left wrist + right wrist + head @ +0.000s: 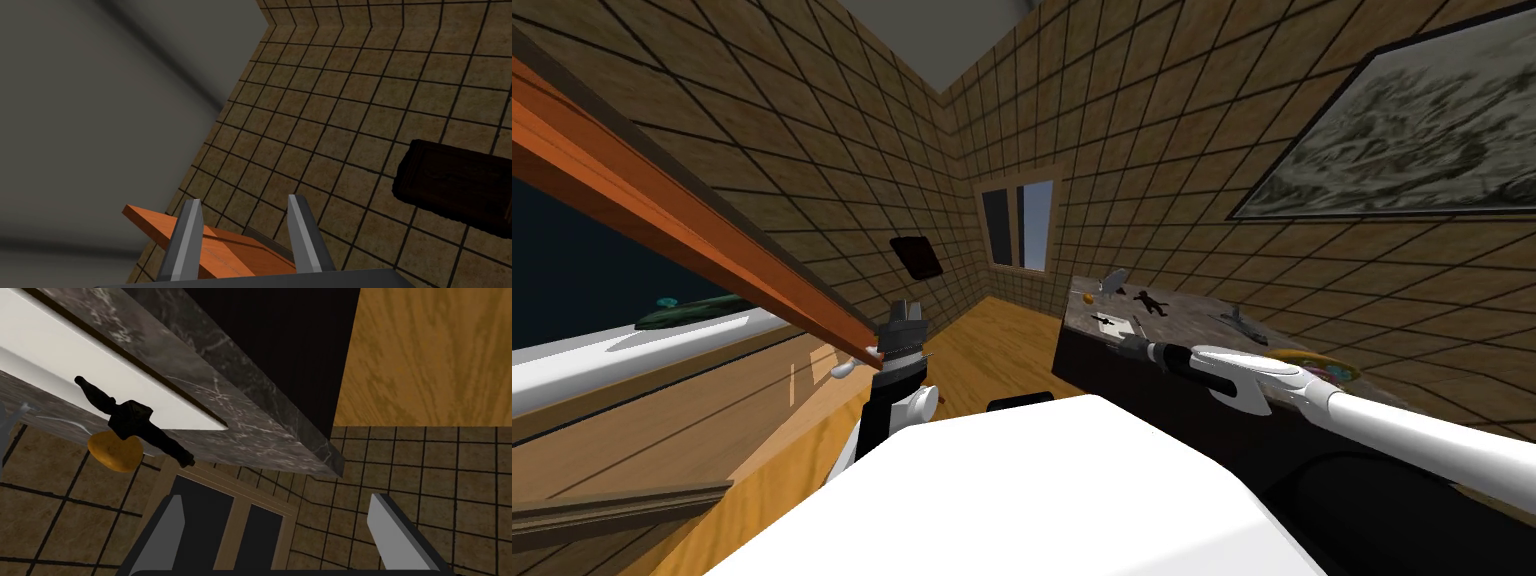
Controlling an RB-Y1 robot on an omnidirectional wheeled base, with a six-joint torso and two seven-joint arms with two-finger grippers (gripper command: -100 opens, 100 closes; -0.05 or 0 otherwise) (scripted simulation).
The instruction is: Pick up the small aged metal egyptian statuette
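Plainly, the small dark statuette (1149, 300) sits on the marbled grey counter (1198, 308), a little ahead of the right gripper (277, 500) and apart from it, that gripper's fingers spread wide around nothing, while the left gripper (245, 205), fingers parted too, is raised beside an orange beam (150, 222).

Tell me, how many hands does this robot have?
2. The left gripper is raised, open, near an orange beam. The right gripper, open, reaches toward the marble counter.
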